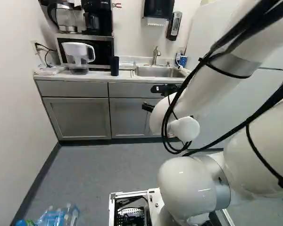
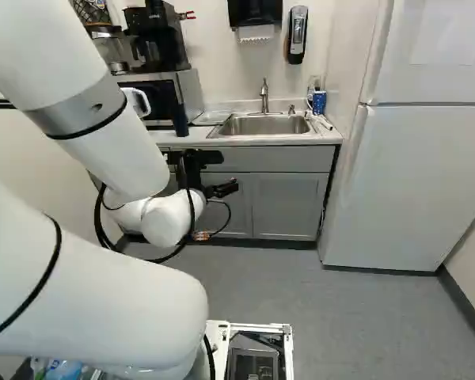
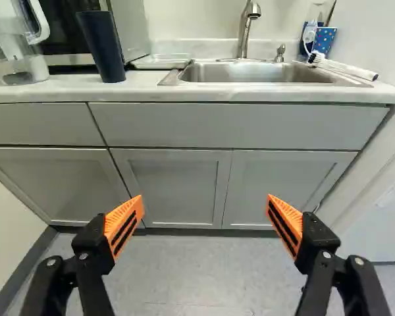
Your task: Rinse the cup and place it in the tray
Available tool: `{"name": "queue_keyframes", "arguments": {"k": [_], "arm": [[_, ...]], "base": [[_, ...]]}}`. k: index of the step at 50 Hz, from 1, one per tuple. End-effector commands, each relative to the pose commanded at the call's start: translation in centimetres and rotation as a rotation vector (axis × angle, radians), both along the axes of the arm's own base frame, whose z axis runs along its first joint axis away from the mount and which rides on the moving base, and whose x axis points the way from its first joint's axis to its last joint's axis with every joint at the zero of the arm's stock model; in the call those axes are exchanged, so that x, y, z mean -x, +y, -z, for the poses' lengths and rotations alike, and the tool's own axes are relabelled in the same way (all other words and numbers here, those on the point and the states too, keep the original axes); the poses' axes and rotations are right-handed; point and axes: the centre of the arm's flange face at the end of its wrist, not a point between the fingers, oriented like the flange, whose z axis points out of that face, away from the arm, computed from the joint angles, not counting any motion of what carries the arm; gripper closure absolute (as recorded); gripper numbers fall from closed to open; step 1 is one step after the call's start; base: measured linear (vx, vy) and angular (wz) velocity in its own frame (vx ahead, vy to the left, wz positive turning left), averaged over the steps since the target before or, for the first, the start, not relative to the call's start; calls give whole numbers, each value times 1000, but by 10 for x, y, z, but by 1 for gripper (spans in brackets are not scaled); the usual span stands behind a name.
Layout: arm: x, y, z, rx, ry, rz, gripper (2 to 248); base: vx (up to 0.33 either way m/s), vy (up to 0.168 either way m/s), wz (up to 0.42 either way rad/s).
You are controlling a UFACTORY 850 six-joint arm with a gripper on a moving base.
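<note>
Approach stage, judged: cup ungrasped. Black two-finger gripper (image 3: 205,199) wide, empty. Tall dark-blue cup (image 3: 102,47) upright on pale counter (image 3: 204,94), ahead of the jaws, robot's left. Next: advance, align, close. Farther ahead: steel sink (image 3: 257,74), clear shallow tray (image 3: 162,62). Hazard: clear, white-handled pitcher (image 3: 16,49) beside cup.

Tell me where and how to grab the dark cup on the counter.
Grip the cup around the middle of its wall, probably coming level from the front, with the open gripper's fingers on opposite sides. It stands upright, tall and without a visible handle, near the counter's front edge; the microwave behind it rules out the back.
</note>
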Motion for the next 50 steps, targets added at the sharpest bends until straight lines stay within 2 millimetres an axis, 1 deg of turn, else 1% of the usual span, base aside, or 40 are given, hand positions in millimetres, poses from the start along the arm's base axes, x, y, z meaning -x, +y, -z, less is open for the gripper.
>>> {"name": "queue_keyframes", "arguments": {"k": [50], "arm": [[-52,-2,-50,0,-118,5,3]], "base": [[0,0,0]]}}
